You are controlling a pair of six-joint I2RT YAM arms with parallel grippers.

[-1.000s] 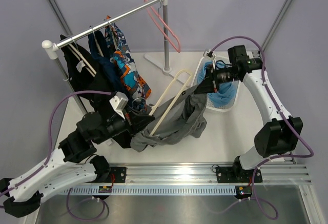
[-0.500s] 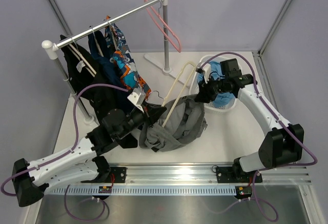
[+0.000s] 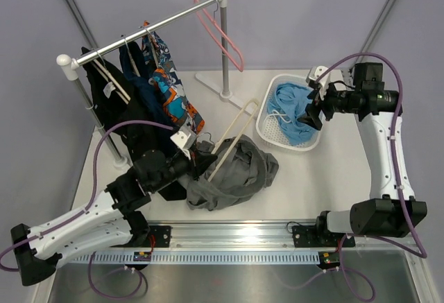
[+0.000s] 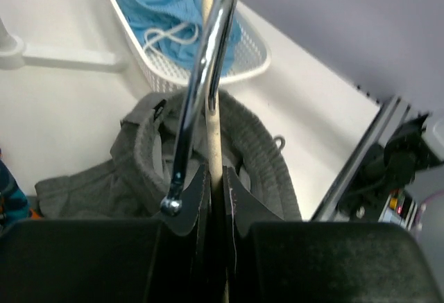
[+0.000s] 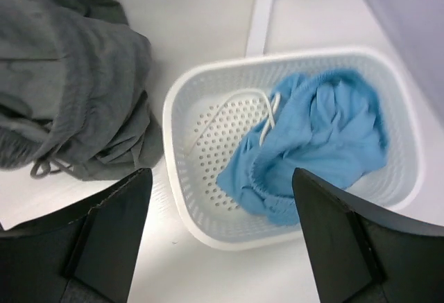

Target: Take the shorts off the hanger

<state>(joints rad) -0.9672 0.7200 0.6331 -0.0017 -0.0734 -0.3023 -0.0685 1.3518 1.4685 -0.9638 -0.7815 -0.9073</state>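
Closest to me, my left gripper point(image 3: 196, 161) is clamped tight on the hanger point(image 3: 232, 133). Its wrist camera shows the jaws pinched on the pale rod point(image 4: 216, 143), with the metal hook running up just beside it. The hanger slants away from the grip, up and over the grey shorts point(image 3: 236, 175). They lie in a crumpled heap on the table point(image 3: 326, 171), right in front of that gripper. I can't tell whether any part of them is looped on the hanger.

Further out and to the right stands the white basket point(image 3: 266, 131), with the blue shorts point(image 3: 291, 112) bunched inside and their white drawstring on top. My right gripper point(image 3: 313, 109) hangs over the basket's far right side. Its fingers are spread wide in the wrist view point(image 5: 220, 175), with nothing between them.

At the back left is the rail point(image 3: 152, 29). Dark clothes point(image 3: 111, 102) and a patterned garment point(image 3: 173, 88) hang from it, and a bare pink hanger point(image 3: 225, 36) sits near its right end.
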